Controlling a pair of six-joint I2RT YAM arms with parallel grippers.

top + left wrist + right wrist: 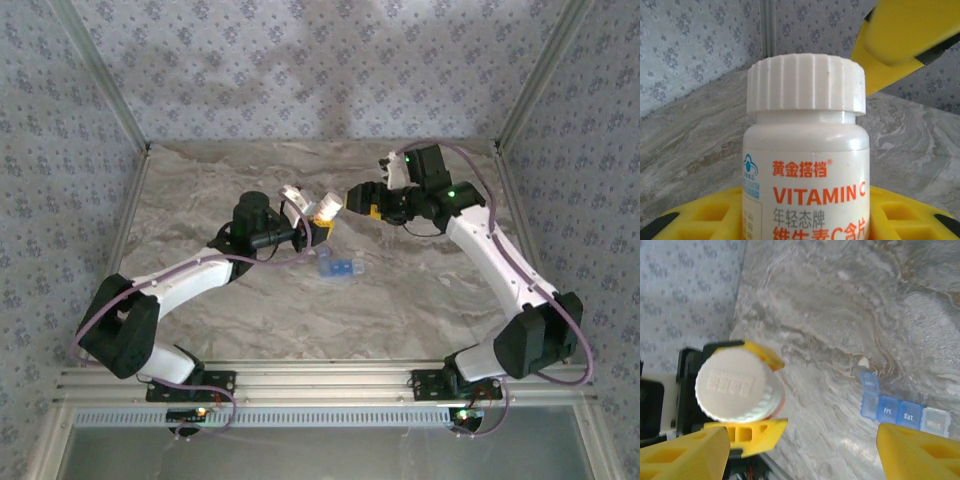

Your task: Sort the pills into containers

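Mid-frame, the left gripper (317, 219) holds a white bottle (326, 208); the right gripper (358, 198) sits just beside its cap. Below them lies the blue pill box (339, 267).

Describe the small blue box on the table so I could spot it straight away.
Start at the middle of the marble table. Just toward the near edge from the white bottle lies the pill box. Unlike the round bottle, it is a flat, translucent blue strip of compartments with day labels.
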